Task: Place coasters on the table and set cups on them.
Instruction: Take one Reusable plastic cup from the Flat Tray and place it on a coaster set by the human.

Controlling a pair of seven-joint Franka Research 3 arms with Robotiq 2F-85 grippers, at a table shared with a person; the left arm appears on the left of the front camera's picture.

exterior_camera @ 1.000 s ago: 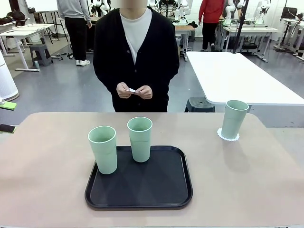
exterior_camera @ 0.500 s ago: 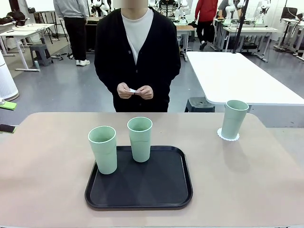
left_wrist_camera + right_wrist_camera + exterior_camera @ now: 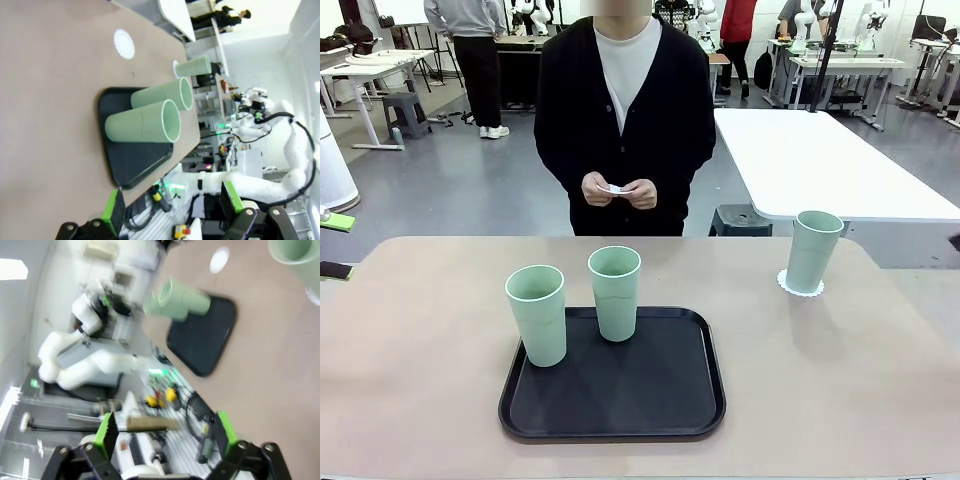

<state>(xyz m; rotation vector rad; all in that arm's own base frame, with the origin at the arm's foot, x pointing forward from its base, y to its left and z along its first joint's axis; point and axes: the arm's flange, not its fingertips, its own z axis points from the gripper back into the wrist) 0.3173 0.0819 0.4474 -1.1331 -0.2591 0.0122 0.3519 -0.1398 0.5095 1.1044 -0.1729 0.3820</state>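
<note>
Two cups (image 3: pixel 536 315) stand on the black tray (image 3: pixel 650 400) ahead of the left claw (image 3: pixel 172 207), whose fingers are spread wide. The right claw (image 3: pixel 165 432) is spread too, with the third cup (image 3: pixel 814 250) on its coaster (image 3: pixel 800 286) nearer it. A bare coaster (image 3: pixel 124 43) lies on the table (image 3: pixel 420 350) beyond the tray. Since a second ago the person (image 3: pixel 625 110) has shifted toward the robot's right, hands (image 3: pixel 640 193) still pinching a small white piece (image 3: pixel 613 188). The cups are unmoved.
</note>
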